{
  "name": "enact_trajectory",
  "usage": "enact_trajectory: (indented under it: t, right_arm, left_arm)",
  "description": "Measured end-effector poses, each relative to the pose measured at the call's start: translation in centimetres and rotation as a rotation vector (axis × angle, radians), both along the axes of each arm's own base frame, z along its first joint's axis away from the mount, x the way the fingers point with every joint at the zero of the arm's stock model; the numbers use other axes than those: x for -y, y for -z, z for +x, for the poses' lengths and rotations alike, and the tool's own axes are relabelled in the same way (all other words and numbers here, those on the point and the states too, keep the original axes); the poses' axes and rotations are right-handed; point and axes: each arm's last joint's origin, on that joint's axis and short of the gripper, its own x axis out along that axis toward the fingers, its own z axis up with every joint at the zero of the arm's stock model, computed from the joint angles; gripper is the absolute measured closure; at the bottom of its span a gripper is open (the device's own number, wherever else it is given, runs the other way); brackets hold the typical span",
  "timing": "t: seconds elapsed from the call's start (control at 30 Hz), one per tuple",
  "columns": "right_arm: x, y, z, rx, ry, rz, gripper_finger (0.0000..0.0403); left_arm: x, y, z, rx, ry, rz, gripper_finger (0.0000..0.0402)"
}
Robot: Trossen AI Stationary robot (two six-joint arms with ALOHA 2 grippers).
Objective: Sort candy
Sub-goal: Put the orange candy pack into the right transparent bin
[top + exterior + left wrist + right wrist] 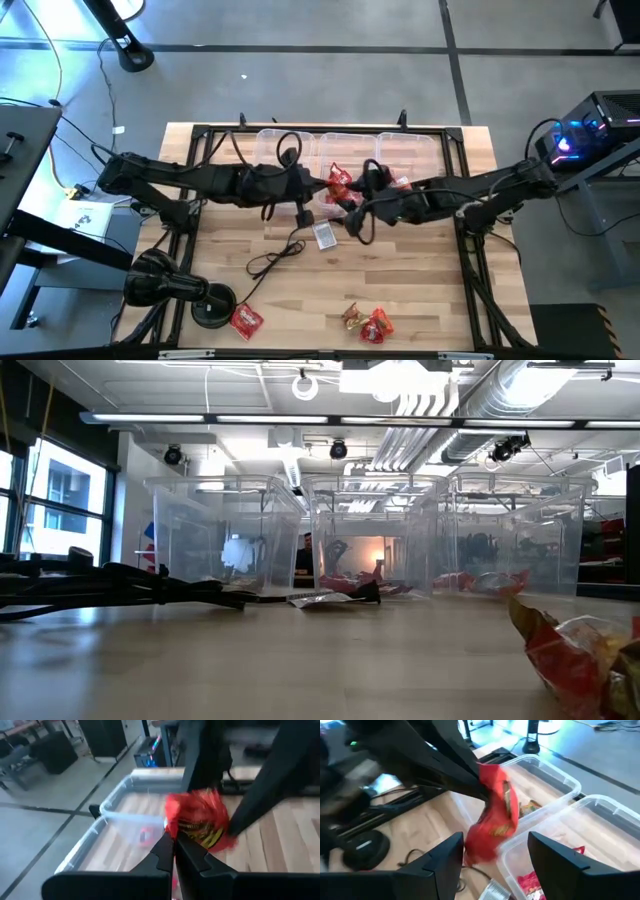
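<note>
My left gripper (327, 186) reaches from the table's left to the middle and is shut on a red crinkly wrapped candy (340, 180), just near of the three clear bins (300, 145). The candy also shows in the left wrist view (197, 820) and the right wrist view (492, 820). My right gripper (495, 865) comes from the table's right and is open, one finger on either side of the candy's lower end. More candy lies loose near the front edge (365, 322) and at the front left (245, 318), and some lies in the bins (530, 882). My left gripper pinches the red candy by one end of its wrapper (172, 829) between its two fingertips. The fingers (465, 780) come from the table's left, slanting down. The candy hangs below them, lifted clear over the rim of a bin. Whether my right gripper touches the candy, I cannot tell.
A small grey tag (325, 235) with a black cable (275, 258) lies on the wood near the middle. The bins stand in a row along the far edge (380, 535). A black frame (470, 250) runs around the table. A candy lies close to the low camera (580, 660).
</note>
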Motion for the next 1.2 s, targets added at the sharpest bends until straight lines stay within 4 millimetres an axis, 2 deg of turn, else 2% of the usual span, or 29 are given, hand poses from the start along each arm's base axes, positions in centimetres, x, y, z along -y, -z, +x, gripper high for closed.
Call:
enact_trajectory:
  t: [0.17, 0.23, 0.3, 0.4, 0.43, 0.57, 0.77, 1.0, 1.1, 1.2]
  right_arm:
    - [0.0, 0.7, 1.9, 0.026, -0.030, -0.037, 0.0191]
    - [0.0, 0.7, 2.0, 0.029, -0.028, -0.041, 0.0210]
    - [0.0, 0.8, 1.9, 0.025, -0.005, -0.058, 0.0257]
    - [0.0, 0.1, 1.2, 0.026, 0.002, -0.107, 0.0361]
    - [0.0, -0.3, 0.9, 0.031, -0.004, -0.118, 0.0378]
    - [0.8, -1.6, -1.4, 0.012, 0.038, -0.138, 0.0372]
    - [2.5, -2.4, -6.3, -0.109, 0.187, -0.164, 0.0393]
    - [5.1, -0.3, -11.2, -0.394, 0.498, -0.092, 0.0383]
    - [5.8, 1.2, -11.9, -0.452, 0.583, -0.028, 0.0382]
    - [6.7, 3.9, -12.3, -0.509, 0.597, 0.084, 0.0373]
  left_arm:
    - [0.0, -0.1, 0.0, 0.008, -0.002, -0.006, 0.0401]
    - [0.1, -0.1, 0.0, 0.005, 0.002, -0.003, 0.0401]
    - [0.1, -0.2, -0.2, 0.003, 0.002, 0.000, 0.0399]
    - [0.0, -0.6, -0.6, 0.018, 0.002, -0.002, 0.0390]
    - [0.0, -0.8, -0.7, 0.025, 0.000, -0.002, 0.0385]
    - [-0.3, -1.3, -1.6, 0.009, -0.035, 0.047, 0.0359]
    - [-1.2, -2.8, -4.6, -0.008, -0.123, 0.059, 0.0301]
    - [-1.9, -3.8, -8.3, 0.010, -0.241, -0.094, 0.0243]
    - [-1.8, -2.9, -9.1, -0.031, -0.268, -0.141, 0.0227]
    - [-1.4, -1.7, -9.6, -0.043, -0.276, -0.186, 0.0217]
